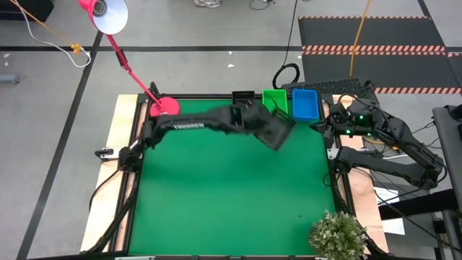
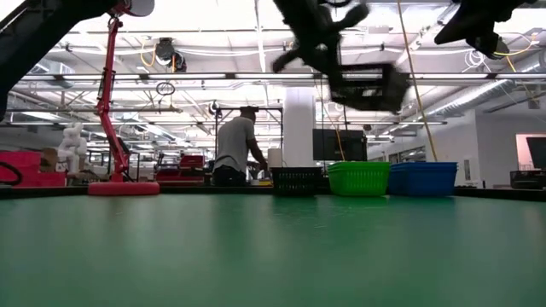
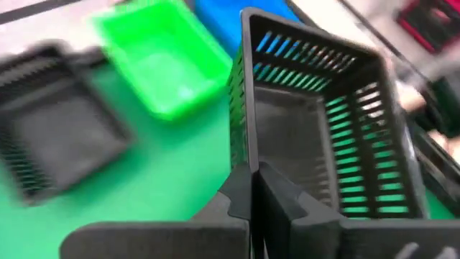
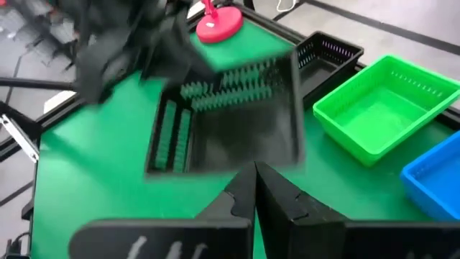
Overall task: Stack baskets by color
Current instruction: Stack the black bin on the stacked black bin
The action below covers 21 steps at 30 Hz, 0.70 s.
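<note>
above the bench's far edge, the left gripper (image 3: pixel 251 191) pinches the rim of a black basket (image 3: pixel 316 137), held in the air. along that edge sit another black basket (image 2: pixel 297 180), a green basket (image 1: pixel 275 101) and a blue basket (image 1: pixel 305 104). the right gripper (image 4: pixel 253 188), fingers pressed together and empty, waits at the bench's far right corner.

Left arm stretched across toward the far right, left gripper (image 3: pixel 251 191) raised with fingers (image 3: pixel 277 194) clamped together; right arm folded at the right edge, right gripper (image 4: pixel 253 188) fingers closed, idle.
</note>
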Each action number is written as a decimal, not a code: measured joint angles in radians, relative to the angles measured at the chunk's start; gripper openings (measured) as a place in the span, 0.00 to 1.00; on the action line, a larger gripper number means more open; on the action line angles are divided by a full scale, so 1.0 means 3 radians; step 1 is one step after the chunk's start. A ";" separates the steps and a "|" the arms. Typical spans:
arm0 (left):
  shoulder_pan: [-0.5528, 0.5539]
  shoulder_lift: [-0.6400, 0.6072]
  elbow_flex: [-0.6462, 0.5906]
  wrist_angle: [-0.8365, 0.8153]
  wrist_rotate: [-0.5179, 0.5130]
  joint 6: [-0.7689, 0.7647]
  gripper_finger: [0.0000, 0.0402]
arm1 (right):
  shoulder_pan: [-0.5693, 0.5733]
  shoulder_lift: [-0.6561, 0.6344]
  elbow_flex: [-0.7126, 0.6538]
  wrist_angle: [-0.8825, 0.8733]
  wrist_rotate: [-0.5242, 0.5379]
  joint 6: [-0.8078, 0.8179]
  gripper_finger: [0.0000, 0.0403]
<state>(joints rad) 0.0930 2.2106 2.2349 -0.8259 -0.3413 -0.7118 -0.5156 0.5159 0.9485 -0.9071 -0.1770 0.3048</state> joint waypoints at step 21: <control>0.0918 -0.0255 0.0000 -0.0536 -0.0252 -0.0483 0.02 | 0.0000 0.0006 -0.0001 0.0085 0.0256 -0.0012 0.00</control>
<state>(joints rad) 0.3683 2.1342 2.2349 -0.9868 -0.4168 -0.8568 -0.5156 0.5179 0.9482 -0.8818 -0.1001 0.3012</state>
